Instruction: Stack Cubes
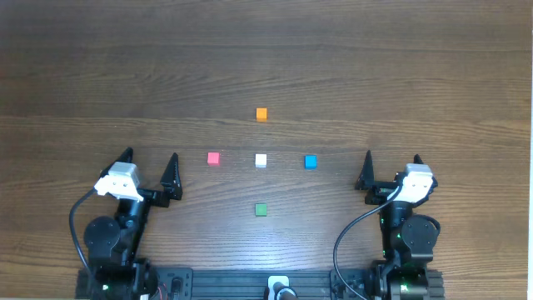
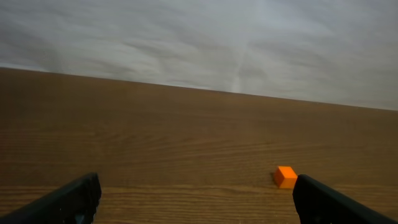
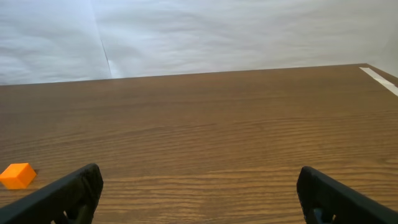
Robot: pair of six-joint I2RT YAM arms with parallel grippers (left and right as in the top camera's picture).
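Top view, nothing between parted fingers (image 1: 171,175)

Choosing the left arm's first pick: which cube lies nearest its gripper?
The pink cube, leftmost of the row; the white cube, blue cube, green cube and orange cube all lie farther from the left gripper.

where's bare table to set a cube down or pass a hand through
Widest: the table beyond the orange cube. Smaller gaps: left gripper to pink cube, blue cube to right gripper. Crowded: the middle cross, where white cube sits between pink and blue, with green cube nearer the arms.
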